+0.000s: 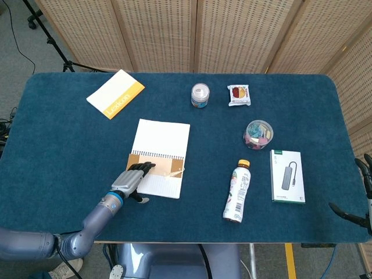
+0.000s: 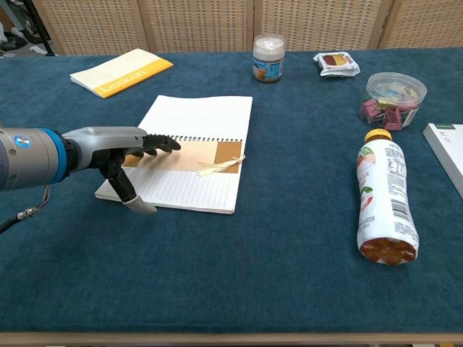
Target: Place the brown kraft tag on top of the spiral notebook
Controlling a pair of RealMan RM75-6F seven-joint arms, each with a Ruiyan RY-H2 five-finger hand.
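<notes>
The spiral notebook (image 1: 161, 136) (image 2: 206, 116) lies open in the middle-left of the table. The brown kraft tag (image 1: 165, 164) (image 2: 202, 153) lies flat across it just below the spiral, with its twine tassel (image 2: 217, 168) toward the right end. My left hand (image 1: 132, 180) (image 2: 119, 155) hovers over the notebook's left edge. Its fingers are stretched out over the tag's left end and its thumb points down, holding nothing. Whether the fingertips touch the tag is unclear. My right hand (image 1: 361, 195) shows at the far right table edge, fingers apart and empty.
A yellow booklet (image 1: 115, 93) lies at the back left. A small jar (image 1: 200, 95) and a snack packet (image 1: 239, 95) stand at the back. A tub of clips (image 1: 258, 133), a lying bottle (image 1: 236, 190) and a white box (image 1: 287, 175) sit to the right.
</notes>
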